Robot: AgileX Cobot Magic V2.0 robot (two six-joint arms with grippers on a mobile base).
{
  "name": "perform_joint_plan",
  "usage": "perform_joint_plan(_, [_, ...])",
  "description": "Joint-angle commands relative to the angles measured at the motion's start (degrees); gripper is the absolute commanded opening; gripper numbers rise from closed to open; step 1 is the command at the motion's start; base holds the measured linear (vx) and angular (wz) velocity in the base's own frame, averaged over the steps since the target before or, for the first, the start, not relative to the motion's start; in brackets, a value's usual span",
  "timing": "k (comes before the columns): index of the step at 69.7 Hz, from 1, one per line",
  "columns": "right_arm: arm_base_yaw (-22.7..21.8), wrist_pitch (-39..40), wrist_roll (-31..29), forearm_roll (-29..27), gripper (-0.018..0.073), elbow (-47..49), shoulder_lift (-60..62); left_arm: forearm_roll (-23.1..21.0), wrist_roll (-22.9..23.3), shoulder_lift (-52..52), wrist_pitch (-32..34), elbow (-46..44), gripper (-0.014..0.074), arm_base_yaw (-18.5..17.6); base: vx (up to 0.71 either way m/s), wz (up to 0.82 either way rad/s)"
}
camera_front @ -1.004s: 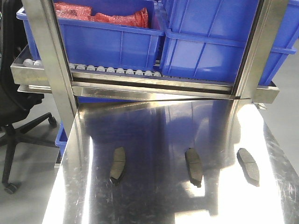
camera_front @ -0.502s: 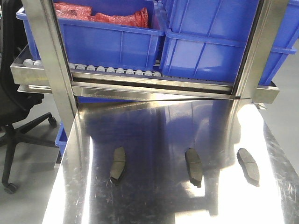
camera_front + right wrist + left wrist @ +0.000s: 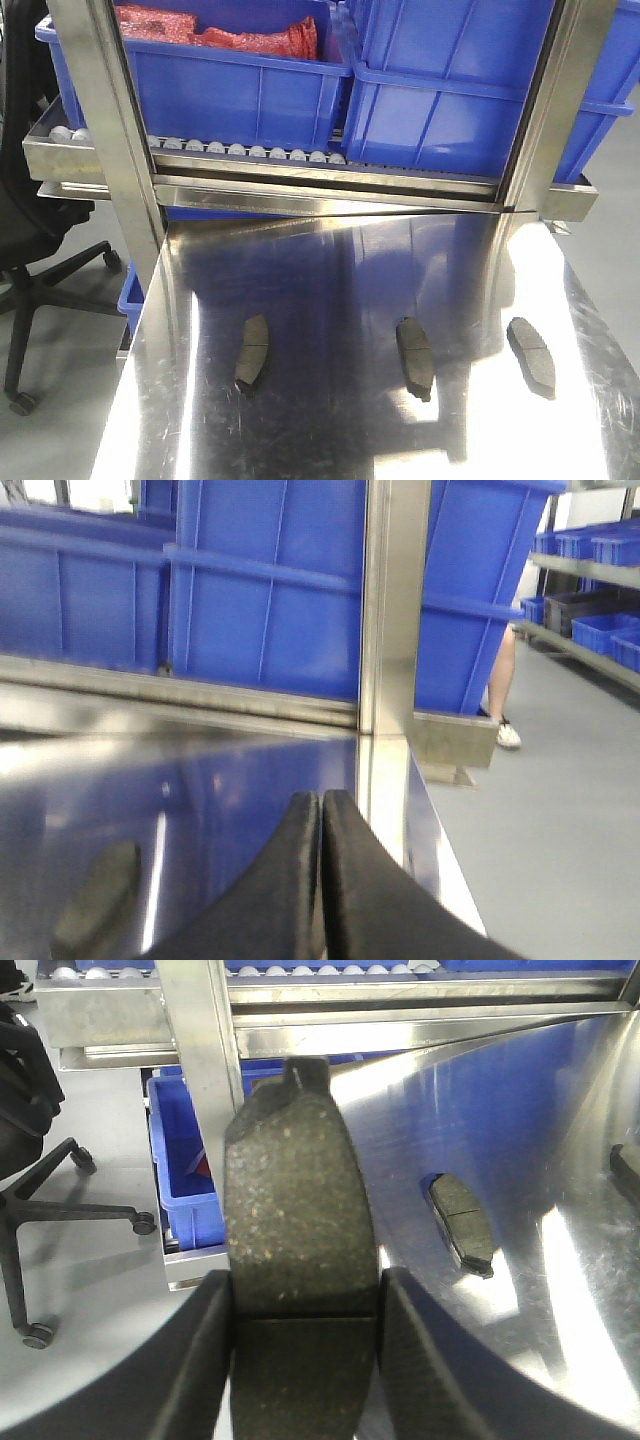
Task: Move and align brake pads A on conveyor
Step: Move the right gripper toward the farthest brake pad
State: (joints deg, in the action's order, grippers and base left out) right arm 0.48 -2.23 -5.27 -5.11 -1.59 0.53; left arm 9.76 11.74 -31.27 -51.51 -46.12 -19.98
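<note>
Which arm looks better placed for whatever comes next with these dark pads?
The left. The left fingers grip a brake pad, ready to carry it onward. The right fingers are closed on nothing above the steel table.

The left claw (image 3: 305,1295) reaches from 6 o'clock toward 12, its two dark fingers (image 3: 205,1360) clamped at 9 and 3 o'clock on a brake pad (image 3: 295,1190). The right claw (image 3: 322,802) also points toward 12, its fingertips pressed together with nothing between them.
</note>
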Motion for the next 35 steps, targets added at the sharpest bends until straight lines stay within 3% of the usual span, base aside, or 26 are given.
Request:
perform_joint_plan(1, [0.0,11.5,-0.1,-2.1,-0.0006,-0.2,0.6,0.8,0.0,-0.1,5.1,-1.6,-0.0006,-0.2,0.00,0.00])
perform_joint_plan(12, [0.0,21.2,0.9,-4.0,-0.0006,-0.2,0.6,0.8,0.0,-0.1,5.1,-1.6,-0.0006,-0.2,0.00,0.00])
perform_joint_plan(18, [0.0,22.7,1.2,-3.9,-0.0005,-0.1,0.6,0.8,0.0,-0.1,5.1,-1.6,-0.0006,-0.2,0.00,0.00])
perform_joint_plan(35, [0.0,12.4,1.1,0.9,-0.0003,6.3,0.6,0.8,0.0,-0.1,5.1,-1.6,-0.0006,-0.2,0.00,0.00])
